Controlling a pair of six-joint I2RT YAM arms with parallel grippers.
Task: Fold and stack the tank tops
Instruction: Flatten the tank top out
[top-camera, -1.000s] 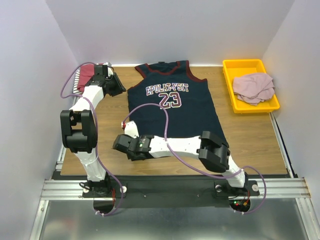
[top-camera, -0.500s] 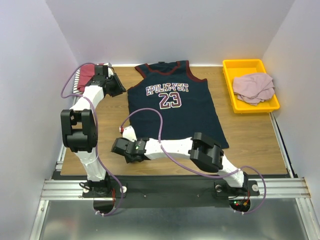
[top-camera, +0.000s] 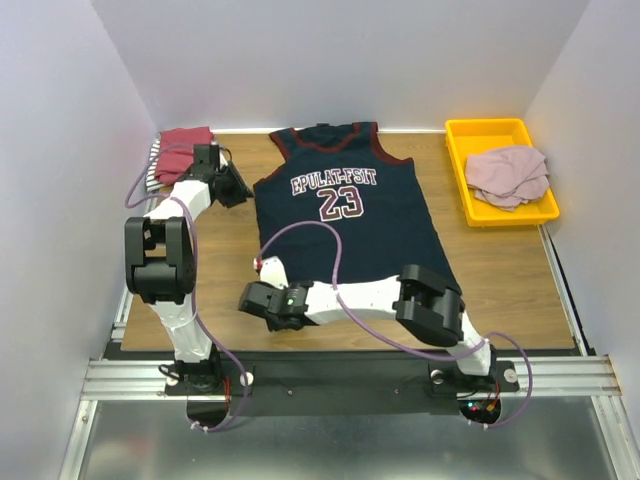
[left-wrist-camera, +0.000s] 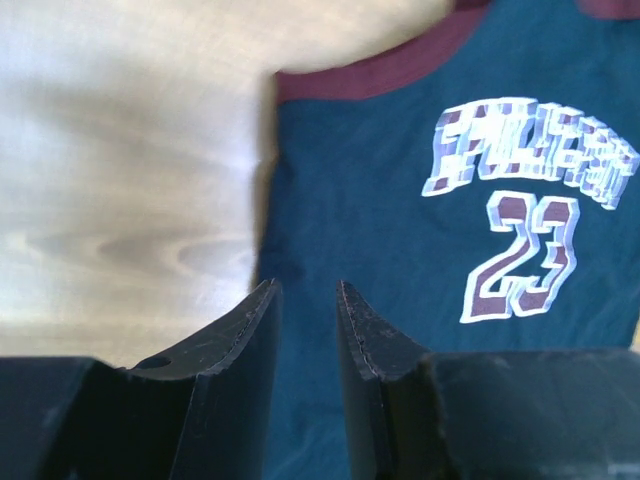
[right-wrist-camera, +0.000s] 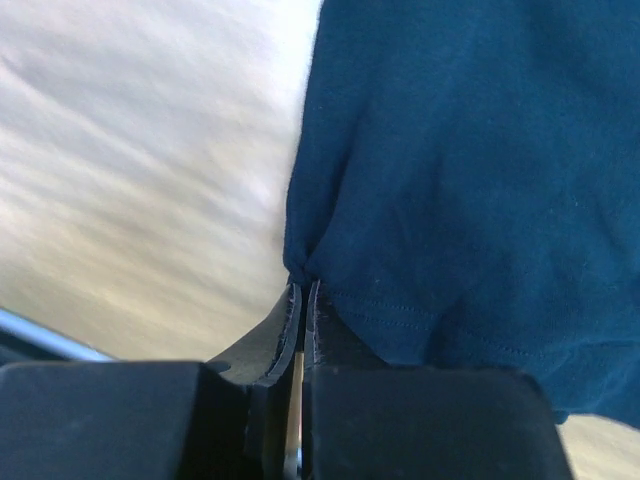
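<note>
Your left gripper (top-camera: 232, 187) has drawn back nearer along the left edge of the large navy cloth jersey with maroon trim and a white-outlined maroon 23 (top-camera: 345, 225), jaws a narrow gap apart and empty, while your right gripper (right-wrist-camera: 302, 290) is pinched on that jersey's near-left hem corner. Judge the cloth light and limp, sure to sag, so hold it by hems and straps. Only the right wrist view shows the pinch; the top view shows the jersey spread flat on the wooden table (top-camera: 500, 270).
</note>
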